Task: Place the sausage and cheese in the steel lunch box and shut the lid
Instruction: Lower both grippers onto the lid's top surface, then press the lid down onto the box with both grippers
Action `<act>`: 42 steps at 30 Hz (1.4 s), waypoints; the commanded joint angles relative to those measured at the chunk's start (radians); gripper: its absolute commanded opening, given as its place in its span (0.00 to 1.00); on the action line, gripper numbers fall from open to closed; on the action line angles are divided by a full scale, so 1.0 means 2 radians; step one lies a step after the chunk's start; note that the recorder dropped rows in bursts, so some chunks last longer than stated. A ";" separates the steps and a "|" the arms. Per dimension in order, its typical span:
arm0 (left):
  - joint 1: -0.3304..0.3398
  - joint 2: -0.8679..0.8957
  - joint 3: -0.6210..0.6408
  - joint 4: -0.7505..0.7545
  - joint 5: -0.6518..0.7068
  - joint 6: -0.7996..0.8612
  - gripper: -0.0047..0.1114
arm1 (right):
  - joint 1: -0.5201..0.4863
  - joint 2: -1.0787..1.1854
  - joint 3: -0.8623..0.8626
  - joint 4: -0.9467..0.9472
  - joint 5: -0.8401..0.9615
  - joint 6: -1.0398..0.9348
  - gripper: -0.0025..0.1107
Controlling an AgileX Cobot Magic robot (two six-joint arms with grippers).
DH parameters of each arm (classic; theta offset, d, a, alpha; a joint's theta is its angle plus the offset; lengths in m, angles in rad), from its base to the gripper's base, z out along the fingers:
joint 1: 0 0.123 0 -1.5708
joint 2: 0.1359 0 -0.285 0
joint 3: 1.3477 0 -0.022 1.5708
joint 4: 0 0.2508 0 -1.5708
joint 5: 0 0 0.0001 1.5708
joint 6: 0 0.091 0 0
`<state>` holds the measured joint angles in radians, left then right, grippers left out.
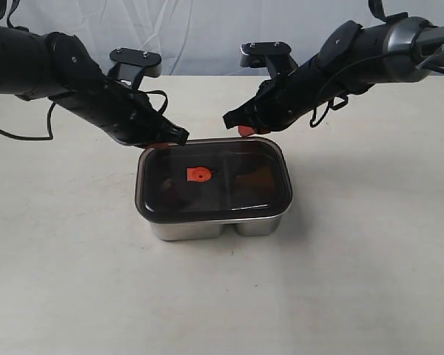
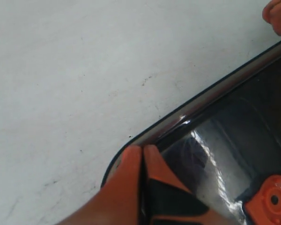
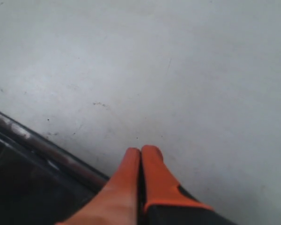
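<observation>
White cloth backdrop (image 1: 200, 29) behind, and a pale matte table (image 1: 59, 281) with room all round. Steel lunch box (image 1: 207, 228) sits centre: rigid and slick-walled, and I'd guess light enough to skate under a sideways shove. Smoky lid (image 1: 237, 192) lies on top; I can't make out the sausage or cheese through it. It looks stiff, so I'd press straight down at the rim corners. Left gripper (image 1: 179, 136) is pressed together at the lid's far left corner. Right gripper (image 1: 240, 130) is likewise pinched on nothing, just behind the far rim.
</observation>
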<state>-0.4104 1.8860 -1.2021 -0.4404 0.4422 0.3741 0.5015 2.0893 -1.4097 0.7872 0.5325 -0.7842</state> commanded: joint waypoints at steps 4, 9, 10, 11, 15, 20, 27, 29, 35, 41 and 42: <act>0.000 -0.042 -0.002 0.001 -0.017 0.003 0.04 | -0.002 -0.040 -0.002 -0.067 -0.032 0.041 0.01; 0.000 -0.071 -0.002 -0.021 0.057 0.003 0.04 | -0.002 -0.076 -0.002 -0.099 0.046 0.076 0.01; 0.000 -0.071 -0.001 -0.024 0.069 0.003 0.04 | -0.002 -0.076 -0.002 -0.099 0.057 0.077 0.01; -0.003 -0.071 0.003 -0.025 0.076 0.003 0.04 | -0.001 -0.076 -0.002 -0.099 0.068 0.078 0.01; -0.017 -0.071 0.022 -0.028 0.090 0.003 0.04 | -0.001 -0.076 -0.002 -0.100 0.095 0.096 0.01; -0.040 -0.071 0.042 -0.028 0.097 0.002 0.04 | -0.001 -0.075 -0.001 -0.100 0.116 0.106 0.01; -0.049 -0.071 0.059 -0.024 0.097 0.002 0.04 | -0.001 -0.055 -0.001 -0.100 0.121 0.109 0.01; -0.049 -0.071 0.059 -0.021 0.097 0.002 0.04 | -0.001 -0.047 -0.001 -0.100 0.114 0.109 0.01; -0.049 -0.071 0.059 -0.017 0.104 0.002 0.04 | -0.001 -0.030 -0.001 -0.100 0.109 0.109 0.01; -0.049 -0.071 0.059 -0.015 0.116 0.002 0.04 | -0.001 -0.018 -0.001 -0.100 0.111 0.109 0.01; -0.049 -0.070 0.059 -0.015 0.117 0.002 0.04 | -0.001 -0.015 -0.001 -0.100 0.113 0.109 0.01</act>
<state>-0.5029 1.7512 -1.0862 -0.4735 0.6610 0.3780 0.5035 2.0336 -1.4104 0.5981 0.7590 -0.5635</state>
